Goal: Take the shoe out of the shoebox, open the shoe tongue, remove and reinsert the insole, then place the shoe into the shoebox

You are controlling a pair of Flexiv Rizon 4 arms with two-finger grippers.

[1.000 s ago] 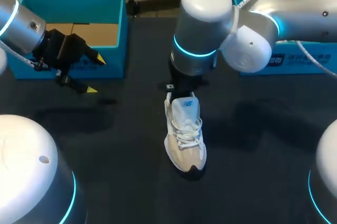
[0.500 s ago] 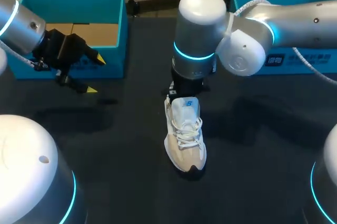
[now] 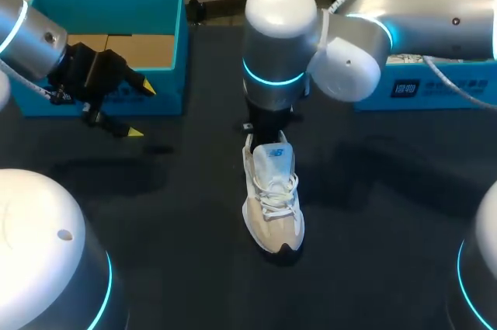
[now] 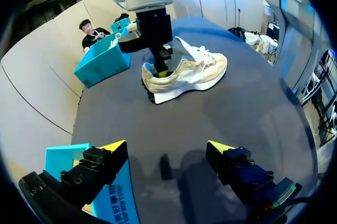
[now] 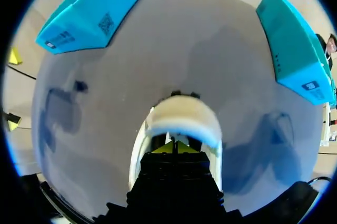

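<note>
A dark tabletop (image 3: 194,268) carries the scene, seen from above and behind the robot. The right arm (image 3: 435,19) comes in from 3 o'clock and reaches past the middle, its wrist upright over the centre. The left arm (image 3: 27,39) enters from 10 o'clock and hangs in front of the box there.

An open teal shoebox (image 3: 167,43) with a brown cardboard floor sits at 11 o'clock. A second teal box (image 3: 435,89) sits at 1 o'clock, well apart from the first.

The shoe (image 3: 273,206), a cream and white sneaker with white laces, stands out of the shoebox on the tabletop near the centre. Its heel points to 12 o'clock and its toe to 6 o'clock. The tongue stands raised toward the heel.

The right end effector (image 5: 176,147) is down inside the shoe's heel opening, its yellow tips drawn together. Whether anything is pinched between them cannot be made out. The left wrist view shows it entering the shoe (image 4: 184,71) from above at the heel.

The left end effector (image 3: 141,110) hovers above the tabletop just in front of the shoebox, fingers wide apart with nothing between them, well apart from the shoe.
</note>
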